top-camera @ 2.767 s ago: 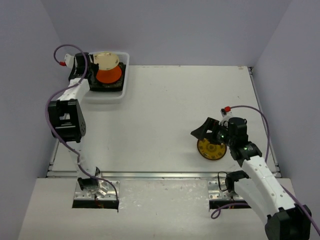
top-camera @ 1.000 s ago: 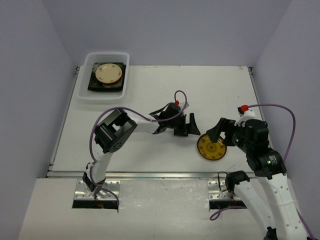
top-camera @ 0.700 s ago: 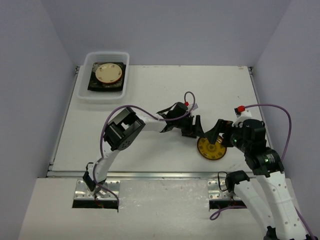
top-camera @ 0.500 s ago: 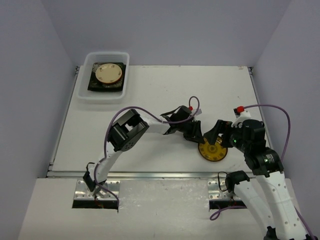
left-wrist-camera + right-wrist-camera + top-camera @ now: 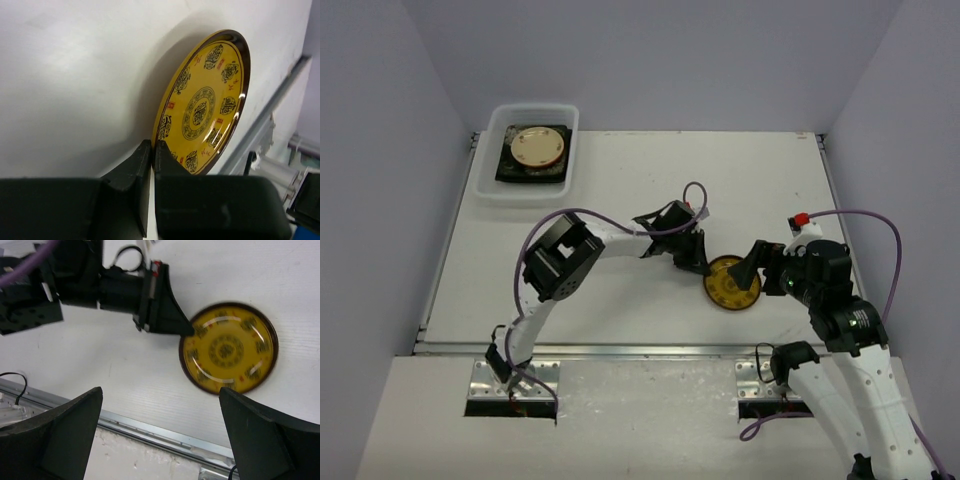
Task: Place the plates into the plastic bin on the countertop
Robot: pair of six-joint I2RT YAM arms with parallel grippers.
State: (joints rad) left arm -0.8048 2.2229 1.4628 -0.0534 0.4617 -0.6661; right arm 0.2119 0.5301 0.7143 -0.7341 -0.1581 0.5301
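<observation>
Pinching the yellow-patterned plate (image 5: 205,107) by its rim, the left gripper (image 5: 152,150) is closed; the right gripper (image 5: 162,435) gapes wide above.

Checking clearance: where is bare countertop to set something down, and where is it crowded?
Free: far countertop between the plastic bin and right edge; near-left corner. Crowded: the yellow plate, pinched by the left claw, right claw open beside it.

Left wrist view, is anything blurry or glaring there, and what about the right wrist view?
Left wrist view: the yellow plate is sharp, a small glint on its rim, its dark shadow on the countertop; the left tool pinching its edge looks soft. Right wrist view: the plate is slightly smeared; the right tool's fingers are dark, unfocused shapes.
</observation>
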